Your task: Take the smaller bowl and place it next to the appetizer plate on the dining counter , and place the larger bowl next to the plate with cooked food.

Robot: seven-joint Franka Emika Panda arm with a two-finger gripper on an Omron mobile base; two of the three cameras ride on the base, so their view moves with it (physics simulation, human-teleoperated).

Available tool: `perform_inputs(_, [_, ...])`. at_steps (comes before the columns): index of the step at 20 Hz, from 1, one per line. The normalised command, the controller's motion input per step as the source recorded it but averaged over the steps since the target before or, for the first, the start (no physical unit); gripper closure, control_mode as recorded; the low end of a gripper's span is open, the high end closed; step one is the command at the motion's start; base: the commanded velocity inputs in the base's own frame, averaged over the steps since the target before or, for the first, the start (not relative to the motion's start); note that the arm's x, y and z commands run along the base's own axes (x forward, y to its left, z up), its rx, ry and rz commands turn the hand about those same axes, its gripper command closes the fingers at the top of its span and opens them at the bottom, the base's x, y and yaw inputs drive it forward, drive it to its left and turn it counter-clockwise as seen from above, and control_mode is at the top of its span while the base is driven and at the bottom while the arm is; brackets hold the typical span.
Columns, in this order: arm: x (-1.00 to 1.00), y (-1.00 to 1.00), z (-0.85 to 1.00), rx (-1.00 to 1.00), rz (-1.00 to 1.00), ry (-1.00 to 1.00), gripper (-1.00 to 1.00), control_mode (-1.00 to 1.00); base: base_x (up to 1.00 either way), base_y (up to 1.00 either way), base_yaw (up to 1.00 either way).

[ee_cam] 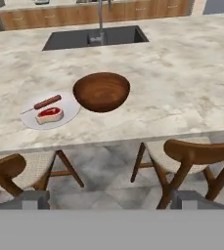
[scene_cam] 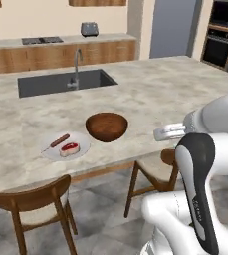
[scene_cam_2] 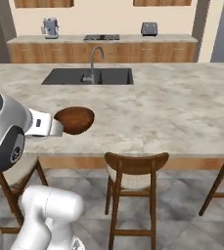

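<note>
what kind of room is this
A home kitchen, rendered: a long beige marbled stone counter with a dark inset sink and curved metal tap, wooden chairs alongside, and a built-in black oven behind.

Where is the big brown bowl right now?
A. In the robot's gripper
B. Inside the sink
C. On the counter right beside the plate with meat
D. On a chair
C: the larger bowl stands on the dining counter right beside the plate with cooked food, with the open gripper back over the chairs, holding nothing.
</note>
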Motion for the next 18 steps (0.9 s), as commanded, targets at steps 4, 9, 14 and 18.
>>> perform_inputs(4, [0.00,0.00,0.00,0.00,0.00,0.00,-1.00,1.00,0.05,-1.00,-0.51])
perform_inputs(9, [0.00,0.00,0.00,0.00,0.00,0.00,-1.00,1.00,0.01,-1.00,-0.49])
perform_inputs(14, [0.00,0.00,0.00,0.00,0.00,0.00,-1.00,1.00,0.00,-1.00,-0.47])
perform_inputs(18, [0.00,0.00,0.00,0.00,0.00,0.00,-1.00,1.00,0.00,-0.99,-0.45])
